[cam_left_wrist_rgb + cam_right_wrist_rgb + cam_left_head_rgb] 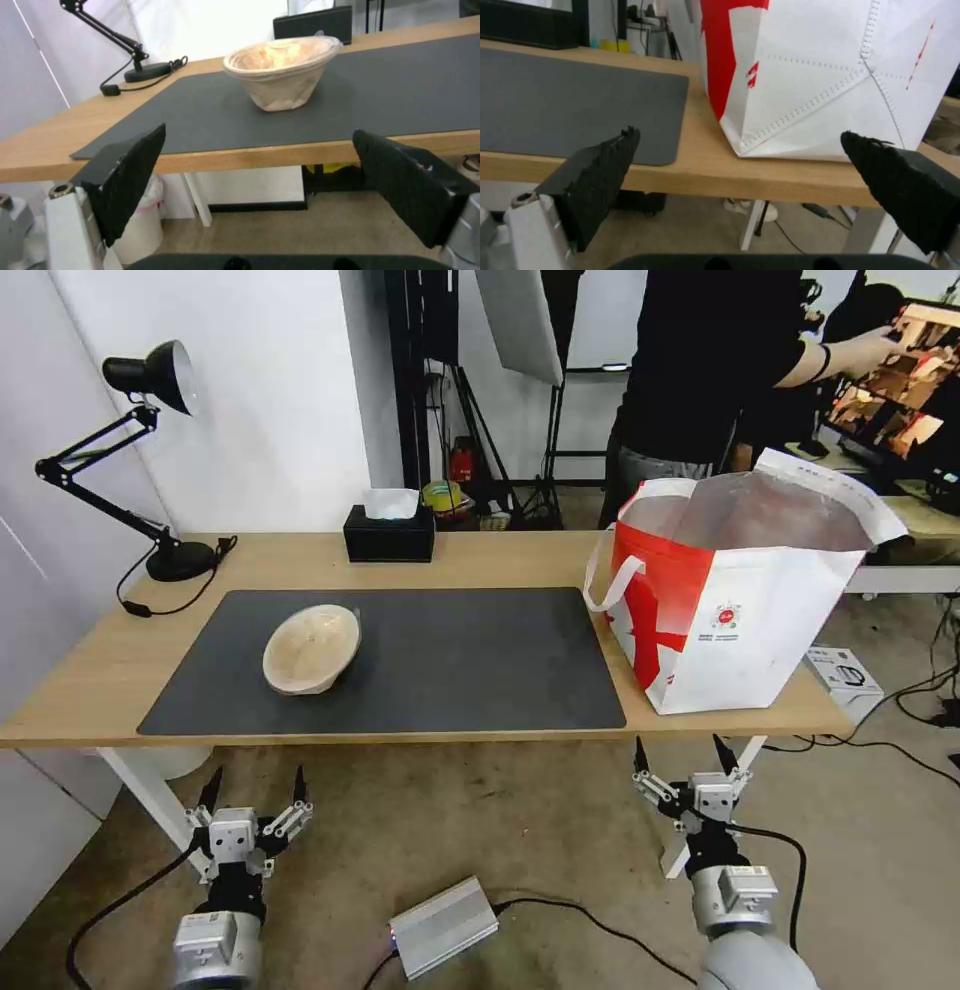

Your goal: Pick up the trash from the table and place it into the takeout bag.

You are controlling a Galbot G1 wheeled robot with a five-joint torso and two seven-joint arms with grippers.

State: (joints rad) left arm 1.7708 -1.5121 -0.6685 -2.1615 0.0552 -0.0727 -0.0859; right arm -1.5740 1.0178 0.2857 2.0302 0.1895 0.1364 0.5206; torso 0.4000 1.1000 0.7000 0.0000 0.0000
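Note:
A deep beige bowl (311,648) (282,71), a piece of the trash, rests on the left part of the dark grey mat (480,665) on the table (90,670). The takeout bag (735,600) (830,75) stands open at the table's right end, foil lining showing. My left gripper (254,790) (260,183) is open in front of the table's front edge, in line with the bowl. In front of that edge too, before the bag, my right gripper (680,757) (740,180) is open. Both are empty.
A black tissue box (389,532) sits at the table's back edge and a black desk lamp (165,555) with its cable at the back left. On the floor lie a silver box (443,925), cables and a small white carton (845,675). White table legs stand near both grippers.

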